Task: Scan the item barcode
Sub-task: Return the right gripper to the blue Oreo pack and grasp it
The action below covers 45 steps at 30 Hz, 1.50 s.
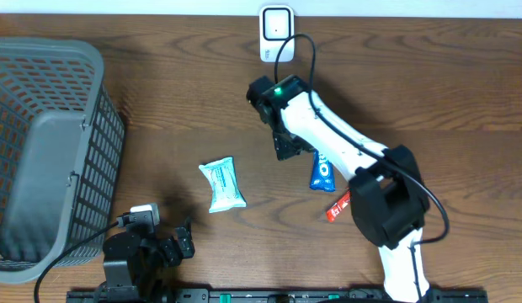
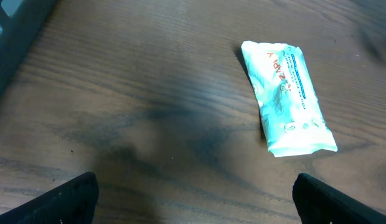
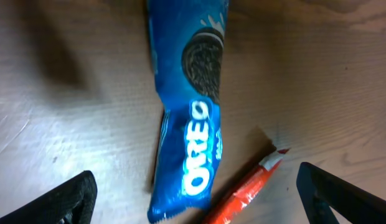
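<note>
A blue Oreo pack (image 1: 322, 171) lies on the wooden table, partly under my right arm. In the right wrist view the Oreo pack (image 3: 190, 112) lies lengthwise below my right gripper (image 3: 194, 174), which hangs open above it, a finger on each side and holding nothing. A red stick packet (image 3: 246, 190) lies slanted against the pack's lower end. A pale teal packet (image 1: 221, 184) lies left of centre. My left gripper (image 2: 194, 180) is open and empty, low near the front edge, with the teal packet (image 2: 287, 96) ahead to its right. The white scanner (image 1: 276, 34) stands at the back edge.
A large grey mesh basket (image 1: 42, 151) fills the left side, and its dark rim (image 2: 12, 25) shows in the left wrist view's corner. My right arm's black cable (image 1: 305, 46) loops over the arm. The red stick (image 1: 338, 206) sits beside the right arm's elbow.
</note>
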### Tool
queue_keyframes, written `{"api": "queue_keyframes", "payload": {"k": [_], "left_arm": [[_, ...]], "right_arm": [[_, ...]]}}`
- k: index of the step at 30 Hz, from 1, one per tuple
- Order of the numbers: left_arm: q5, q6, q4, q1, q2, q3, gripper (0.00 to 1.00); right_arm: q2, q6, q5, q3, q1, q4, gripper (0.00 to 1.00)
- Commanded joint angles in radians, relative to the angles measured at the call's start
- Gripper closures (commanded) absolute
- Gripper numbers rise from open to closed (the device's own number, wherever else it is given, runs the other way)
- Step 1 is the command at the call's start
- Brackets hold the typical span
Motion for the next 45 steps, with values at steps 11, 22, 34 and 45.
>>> {"api": "queue_keyframes", "payload": {"k": [11,22,34,45], "left_arm": [[0.012,-0.009,-0.041,0.004,-0.008,-0.005,0.00],[0.012,-0.009,-0.041,0.004,-0.008,-0.005,0.00],[0.012,-0.008,-0.041,0.004,-0.008,-0.005,0.00],[0.012,-0.008,-0.041,0.004,-0.008,-0.005,0.00]], "right_arm": [[0.173,0.076,0.104,-0.002,0.006,0.012,0.08],[0.264,0.174,0.145,-0.019,-0.005,0.004,0.32],[0.275,0.205,0.129,-0.143,-0.052,0.083,0.99],[0.221,-0.327,-0.533,0.231,-0.073,-0.148,0.99]]}}
